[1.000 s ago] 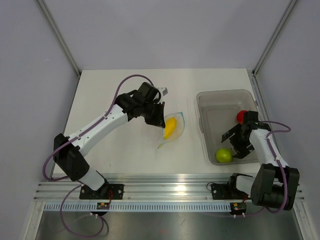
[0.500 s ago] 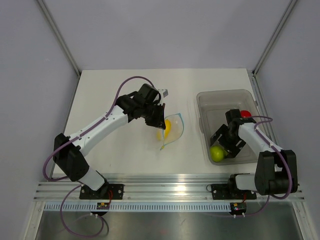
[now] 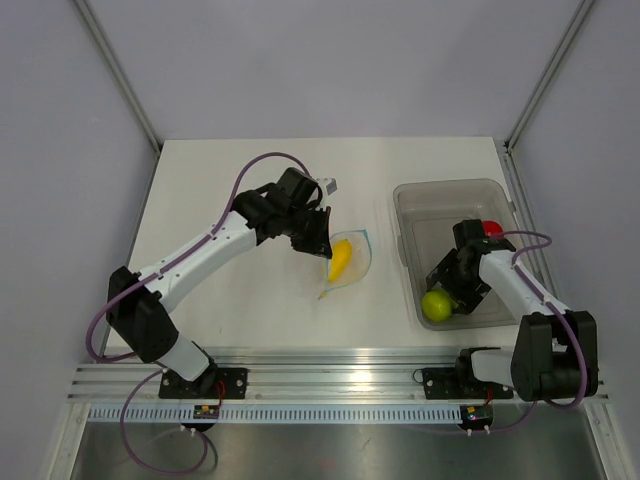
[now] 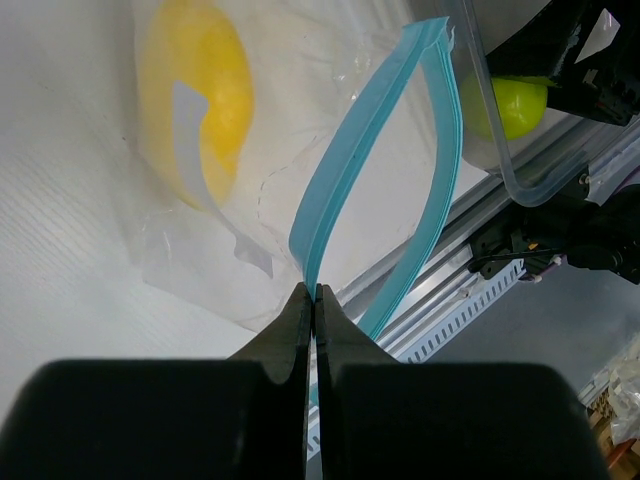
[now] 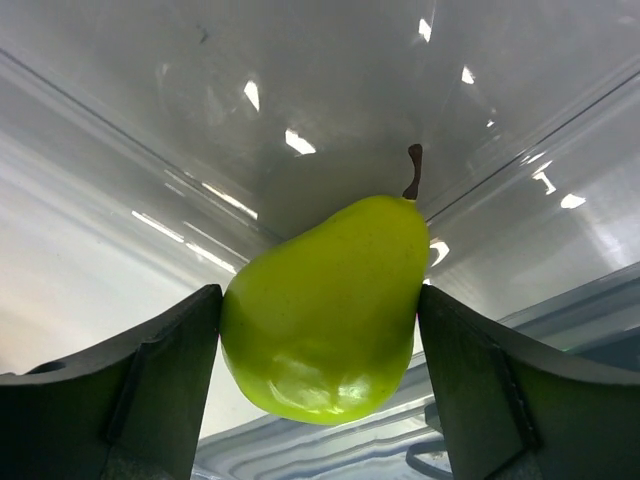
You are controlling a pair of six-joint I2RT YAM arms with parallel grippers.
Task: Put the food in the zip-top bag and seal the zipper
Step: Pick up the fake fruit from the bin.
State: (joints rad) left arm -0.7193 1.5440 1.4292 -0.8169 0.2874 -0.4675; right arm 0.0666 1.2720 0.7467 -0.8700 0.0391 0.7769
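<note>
The left gripper [image 4: 311,300] is clamped tight on the blue zipper [image 4: 345,170] of the zip-top bag [image 4: 300,60], holding one lip so the mouth gapes open above the white table [image 3: 230,300]. A yellow toy fruit [image 4: 225,90] lies inside the bag. The right gripper [image 5: 320,295] reaches into the grey bin [image 3: 445,184], its fingers against both sides of the yellow-green pear [image 5: 330,330] in the near corner. The red fruit [image 3: 491,228] sits farther back in the bin.

A yellow-green pear [image 5: 325,310] with a dark stem sits in the clear grey bin [image 5: 140,110], close to its wall. The right gripper [image 5: 320,335] has its two dark fingers [image 5: 150,390] touching the pear's sides.
</note>
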